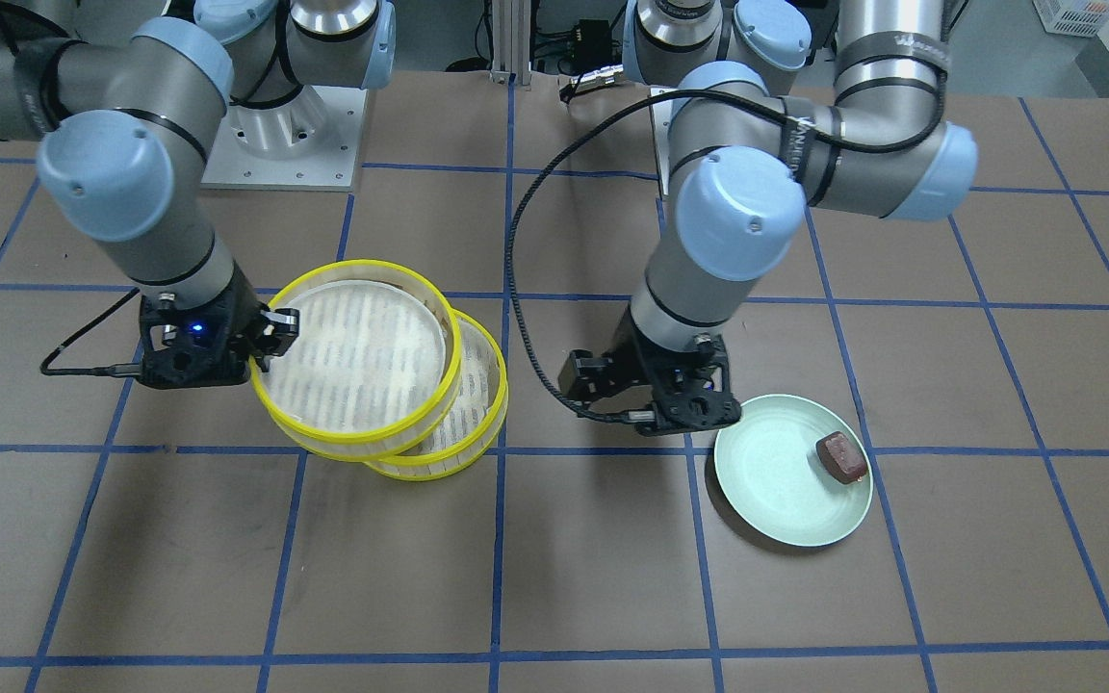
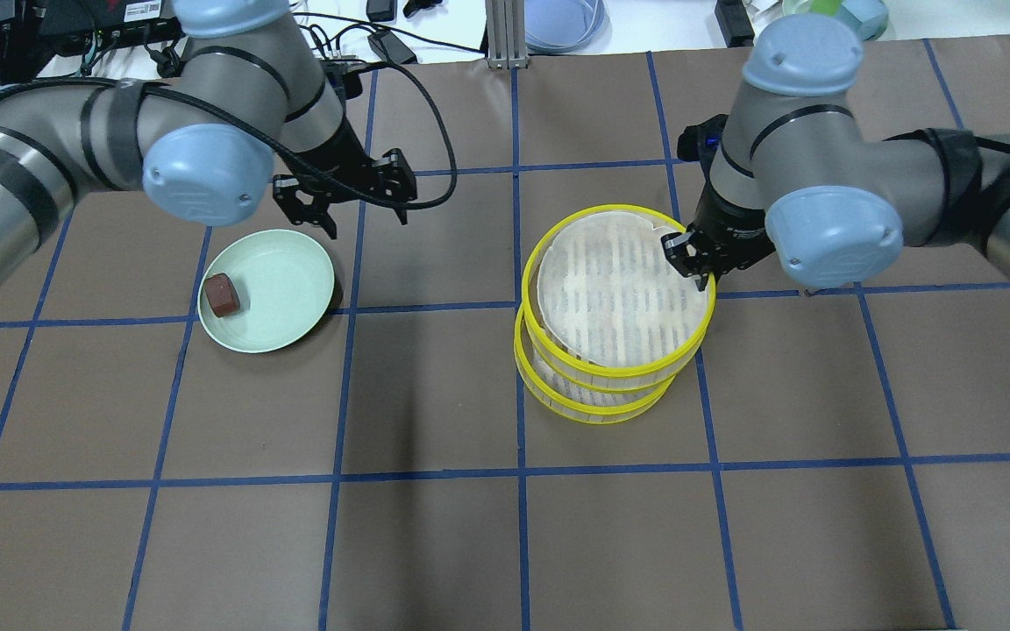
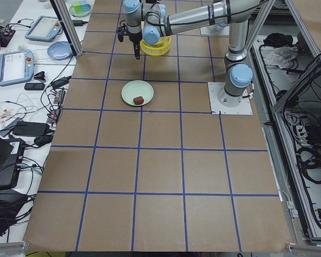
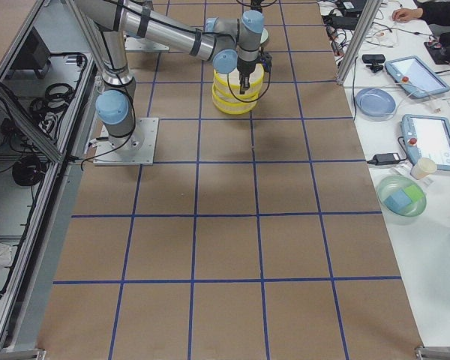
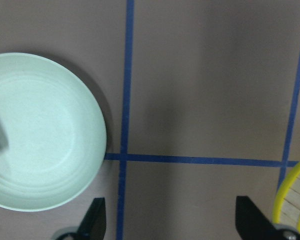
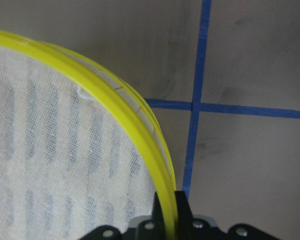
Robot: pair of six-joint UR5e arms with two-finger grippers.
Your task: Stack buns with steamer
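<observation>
Two hands, two jobs: the right hand [image 2: 700, 267] pinches the right rim of the upper steamer tray [image 2: 526, 280], held over the lower tray [image 2: 593, 407]. The dark bun [image 2: 223, 294] lies on the green plate [image 2: 303, 263], left of and nearer than the left hand [image 2: 366, 219], which is spread wide, empty, and the closer arm.

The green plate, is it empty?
Not empty: the pale green round plate holds one dark red-brown blocky bun near its rim.
</observation>
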